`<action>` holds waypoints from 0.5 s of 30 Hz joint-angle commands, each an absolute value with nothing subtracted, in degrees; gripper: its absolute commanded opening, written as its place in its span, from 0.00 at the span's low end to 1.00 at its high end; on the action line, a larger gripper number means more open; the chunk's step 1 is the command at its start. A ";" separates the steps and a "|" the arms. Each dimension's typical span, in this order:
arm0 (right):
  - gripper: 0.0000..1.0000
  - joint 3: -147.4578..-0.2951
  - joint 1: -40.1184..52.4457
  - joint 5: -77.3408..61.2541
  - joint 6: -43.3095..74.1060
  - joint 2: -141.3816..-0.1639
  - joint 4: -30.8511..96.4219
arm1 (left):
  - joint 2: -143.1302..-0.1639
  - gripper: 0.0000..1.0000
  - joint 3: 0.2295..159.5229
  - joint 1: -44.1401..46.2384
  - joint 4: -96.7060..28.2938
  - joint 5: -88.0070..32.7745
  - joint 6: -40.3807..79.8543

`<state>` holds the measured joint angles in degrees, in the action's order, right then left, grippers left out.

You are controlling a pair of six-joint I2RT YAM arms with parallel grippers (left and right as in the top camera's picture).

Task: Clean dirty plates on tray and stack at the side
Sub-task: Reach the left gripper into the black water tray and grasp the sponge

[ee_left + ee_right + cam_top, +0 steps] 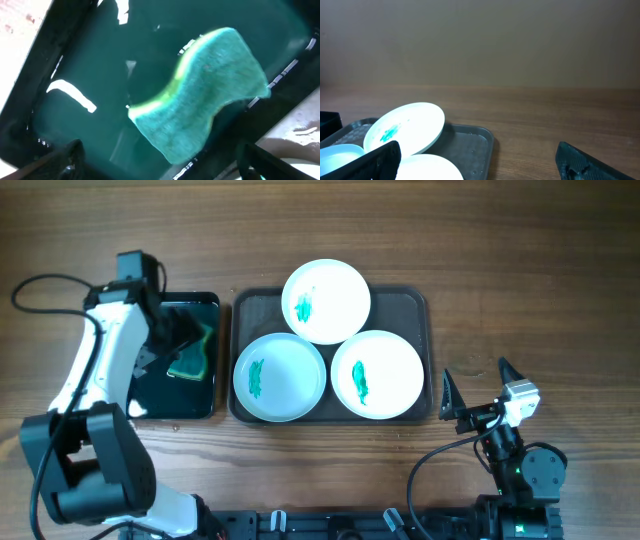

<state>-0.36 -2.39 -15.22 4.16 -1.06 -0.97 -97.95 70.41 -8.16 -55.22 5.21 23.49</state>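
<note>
Three white plates lie on the dark grey tray (415,305), each with a green-teal smear: one at the back (326,300), one front left (279,376), one front right (376,373). The back plate leans on the tray's back rim. My left gripper (180,340) is open above the green sponge (192,356) on the small black tray (170,400); in the left wrist view the sponge (205,95) lies between the spread fingers (160,160). My right gripper (475,392) is open and empty to the right of the grey tray. The right wrist view shows the back plate (405,127) and the tray corner (475,142).
The wooden table (540,270) surrounds both trays. The black tray's wet surface (95,60) shines under the sponge. Cables run along the left edge and the front of the table.
</note>
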 commanded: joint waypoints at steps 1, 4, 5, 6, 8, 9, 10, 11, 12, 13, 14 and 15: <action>1.00 -0.30 -2.09 -15.88 3.11 -1.02 -1.30 | -98.72 0.90 67.44 -11.73 -53.08 -3.90 15.51; 1.00 -0.30 -2.09 -15.88 3.14 -1.02 -1.30 | -99.11 0.89 66.57 -12.45 -52.66 -4.10 15.14; 1.00 -0.30 -2.09 -15.88 3.14 -1.02 -1.30 | -99.26 0.89 66.57 -12.45 -52.51 -4.08 15.11; 1.00 -0.30 -2.11 -15.88 3.14 -1.02 -1.30 | -99.42 0.90 66.57 -12.29 -52.25 -4.10 14.90; 1.00 -0.30 -2.11 -15.88 3.11 -1.02 -1.30 | -99.77 0.91 66.57 -11.86 -51.57 -6.31 11.53; 1.00 -0.30 -2.11 -15.88 3.14 -1.02 -1.30 | -99.96 0.91 66.57 -11.68 -51.18 -8.16 9.56; 1.00 -0.30 -2.11 -15.88 3.14 -1.02 -1.30 | -100.20 0.91 66.57 -11.42 -50.89 -9.17 8.84; 1.00 -0.30 -2.11 -15.88 3.11 -1.02 -1.30 | -100.29 0.91 66.57 -11.31 -50.72 -9.15 8.69; 1.00 -0.30 -2.11 -15.88 3.11 -1.02 -1.30 | -100.31 0.91 66.57 -11.22 -50.52 -8.91 8.21; 1.00 -0.30 -2.11 -15.88 3.11 -1.02 -1.30 | -100.33 0.88 66.50 -11.18 -50.26 -8.19 7.75; 1.00 -0.30 -2.09 -15.88 3.11 -1.02 -1.30 | -100.33 0.85 66.32 -11.20 -49.84 -6.79 7.77; 1.00 -0.30 -2.11 -15.88 3.14 -1.02 -1.30 | -100.33 0.84 66.22 -11.20 -49.65 -5.85 7.77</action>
<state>-0.36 -2.39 -15.20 4.16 -1.06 -0.97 -99.55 67.07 -11.62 -50.50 -6.33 11.03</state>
